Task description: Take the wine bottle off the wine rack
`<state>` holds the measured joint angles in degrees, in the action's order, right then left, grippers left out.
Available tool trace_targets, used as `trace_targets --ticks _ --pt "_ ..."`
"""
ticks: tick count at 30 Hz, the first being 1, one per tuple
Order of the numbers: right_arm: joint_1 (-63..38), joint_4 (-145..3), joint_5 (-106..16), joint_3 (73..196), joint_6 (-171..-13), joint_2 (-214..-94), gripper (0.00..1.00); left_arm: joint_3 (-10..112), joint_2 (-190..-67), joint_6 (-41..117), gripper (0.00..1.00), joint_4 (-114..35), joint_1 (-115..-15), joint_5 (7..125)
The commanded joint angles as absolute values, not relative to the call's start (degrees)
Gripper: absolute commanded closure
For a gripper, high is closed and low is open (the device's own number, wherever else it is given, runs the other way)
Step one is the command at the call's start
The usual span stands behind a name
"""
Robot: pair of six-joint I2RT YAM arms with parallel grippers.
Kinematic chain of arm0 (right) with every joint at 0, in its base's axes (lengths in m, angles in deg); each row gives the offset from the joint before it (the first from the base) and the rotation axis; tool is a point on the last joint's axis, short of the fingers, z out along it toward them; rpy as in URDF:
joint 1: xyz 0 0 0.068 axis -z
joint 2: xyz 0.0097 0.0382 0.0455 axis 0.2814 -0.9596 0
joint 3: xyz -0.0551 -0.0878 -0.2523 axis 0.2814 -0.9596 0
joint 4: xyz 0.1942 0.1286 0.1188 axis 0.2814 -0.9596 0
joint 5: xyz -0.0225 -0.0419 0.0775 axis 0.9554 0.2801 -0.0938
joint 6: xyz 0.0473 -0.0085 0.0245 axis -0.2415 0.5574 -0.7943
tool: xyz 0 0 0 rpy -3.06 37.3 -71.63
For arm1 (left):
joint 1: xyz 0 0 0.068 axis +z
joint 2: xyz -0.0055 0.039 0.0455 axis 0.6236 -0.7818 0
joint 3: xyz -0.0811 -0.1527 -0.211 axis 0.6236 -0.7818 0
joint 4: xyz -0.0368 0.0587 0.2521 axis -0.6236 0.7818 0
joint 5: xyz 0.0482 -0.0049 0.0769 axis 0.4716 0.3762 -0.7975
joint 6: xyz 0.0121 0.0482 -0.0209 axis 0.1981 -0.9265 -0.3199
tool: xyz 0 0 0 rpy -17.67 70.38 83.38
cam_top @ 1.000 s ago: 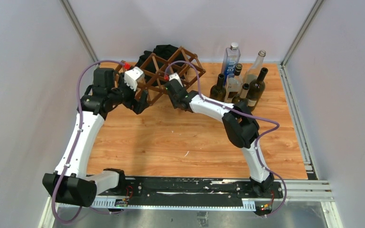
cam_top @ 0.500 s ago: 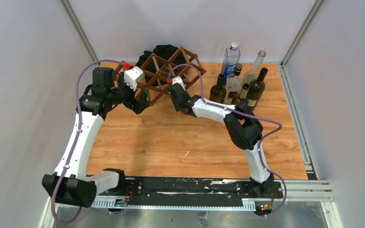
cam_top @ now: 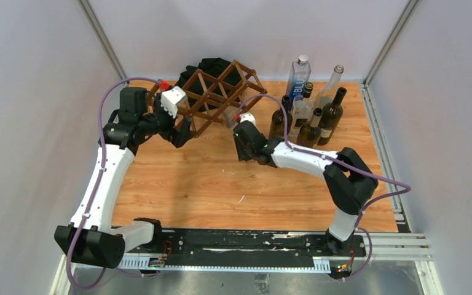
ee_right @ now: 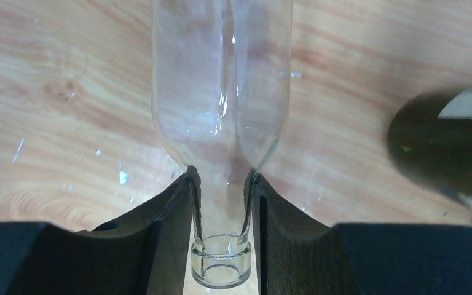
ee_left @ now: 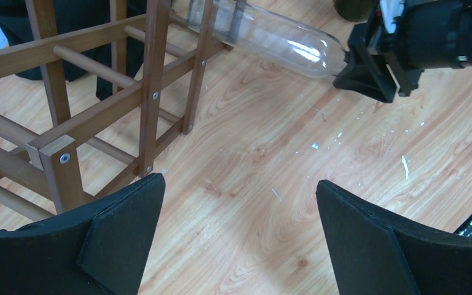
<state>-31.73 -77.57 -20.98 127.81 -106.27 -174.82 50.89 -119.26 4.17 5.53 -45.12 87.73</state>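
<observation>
Right jaws grip bottle (ee_right: 221, 92); wood tabletop (cam_top: 221, 184), white walls (cam_top: 31, 92).

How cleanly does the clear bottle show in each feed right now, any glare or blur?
Right wrist view: clear bottle sharp, thin bright streaks down the glass, right gripper shut on its neck; dark bottle at the right edge blurred. Left wrist view: white glare patch on the bottle's shoulder, wine rack crisp. Top view: bottle nearly lost against the wooden table.
</observation>
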Motion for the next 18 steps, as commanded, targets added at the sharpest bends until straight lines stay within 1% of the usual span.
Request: trace_targets --ticks 1,9,18 --pt "-32.9 -78.2 -26.3 123.3 -111.9 -169.7 1.0 49.8 -118.1 2.8 0.0 4.7 -44.8 89.1" --pt "-33.1 -78.2 -32.4 116.7 -115.6 -160.8 1.0 49.5 -117.3 1.6 0.0 4.2 -44.8 89.8" --pt "-33.0 -81.7 -35.2 115.7 -117.5 -152.6 1.0 48.0 -116.1 -3.2 0.0 4.3 -44.8 92.2"
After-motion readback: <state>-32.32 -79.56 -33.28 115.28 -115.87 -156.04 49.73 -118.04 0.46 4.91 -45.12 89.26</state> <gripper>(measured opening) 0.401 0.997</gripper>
